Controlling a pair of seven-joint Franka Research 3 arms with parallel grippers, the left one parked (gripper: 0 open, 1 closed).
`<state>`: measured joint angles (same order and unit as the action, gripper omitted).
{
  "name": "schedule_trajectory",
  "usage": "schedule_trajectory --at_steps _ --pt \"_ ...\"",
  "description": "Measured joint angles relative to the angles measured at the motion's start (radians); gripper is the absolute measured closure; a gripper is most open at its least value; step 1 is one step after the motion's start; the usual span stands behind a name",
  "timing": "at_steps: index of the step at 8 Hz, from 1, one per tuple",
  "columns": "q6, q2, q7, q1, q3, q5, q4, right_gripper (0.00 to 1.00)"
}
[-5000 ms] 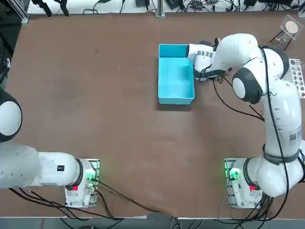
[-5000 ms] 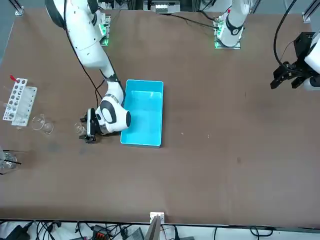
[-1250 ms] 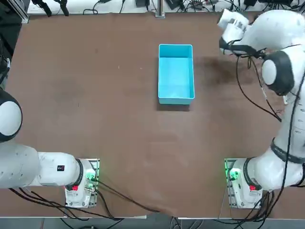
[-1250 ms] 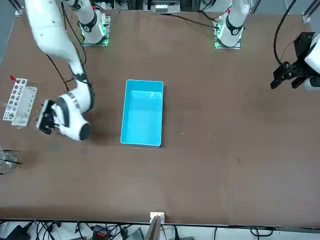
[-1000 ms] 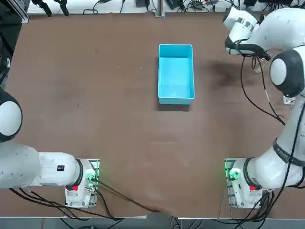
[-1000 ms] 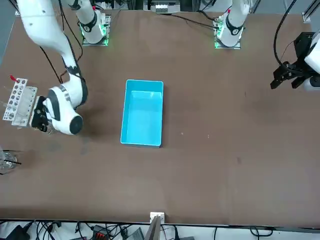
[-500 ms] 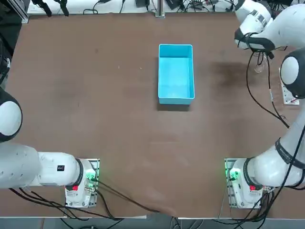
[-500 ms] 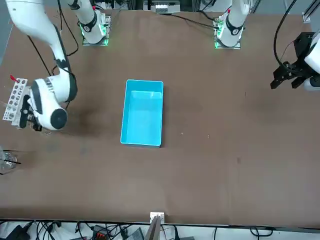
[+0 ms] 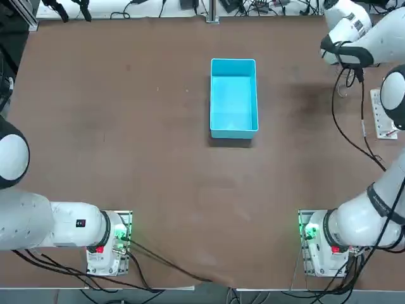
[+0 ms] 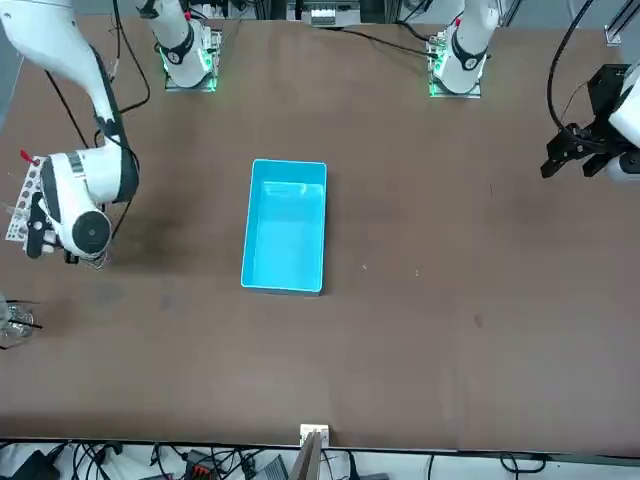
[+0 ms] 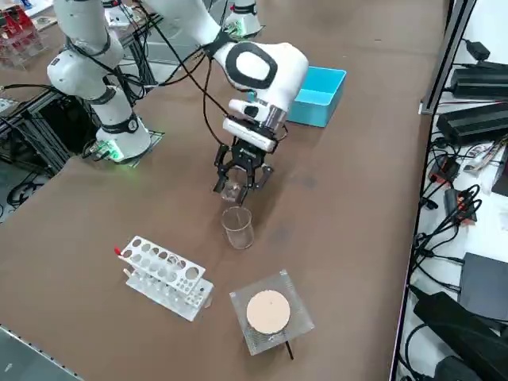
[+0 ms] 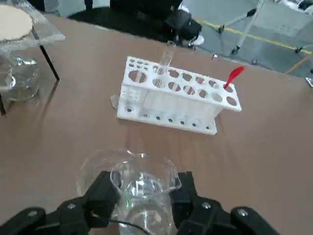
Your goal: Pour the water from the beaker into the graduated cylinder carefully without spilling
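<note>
My right gripper (image 11: pixel 236 189) is shut on the beaker (image 11: pixel 232 191), a tiny clear glass cup held upright well above the table. The graduated cylinder (image 11: pixel 237 228), a taller clear vessel, stands directly beside it on the side toward the test-tube rack, a small gap apart. In the right wrist view the beaker (image 12: pixel 142 190) sits between my two black fingers (image 12: pixel 104 192); a wider clear rim overlaps it there, so the two glasses are hard to separate. From the front, the gripper (image 10: pixel 45 240) hangs at the table's left edge. The top view hides the beaker under my wrist.
A white test-tube rack (image 11: pixel 164 278) with a red-tipped piece (image 12: pixel 234 76) lies beyond the cylinder. A clear flask under a stand with a white disc (image 11: pixel 268 311) sits past it. The blue bin (image 9: pixel 234 97) is mid-table, well away.
My right arm has carried the beaker from beside the blue bin across to the table's right side, stopping next to the cylinder and the rack.
</note>
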<state>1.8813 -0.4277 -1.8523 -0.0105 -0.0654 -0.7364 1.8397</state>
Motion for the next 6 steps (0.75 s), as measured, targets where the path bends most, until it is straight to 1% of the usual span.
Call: schedule_trajectory --at_steps 2,3,6 --pt "0.013 0.047 0.08 0.007 0.0 0.094 0.009 0.39" --pt "0.032 0.057 0.1 0.014 0.0 0.118 0.016 0.39" --pt "0.092 0.055 0.153 0.056 0.001 0.139 0.031 0.39"
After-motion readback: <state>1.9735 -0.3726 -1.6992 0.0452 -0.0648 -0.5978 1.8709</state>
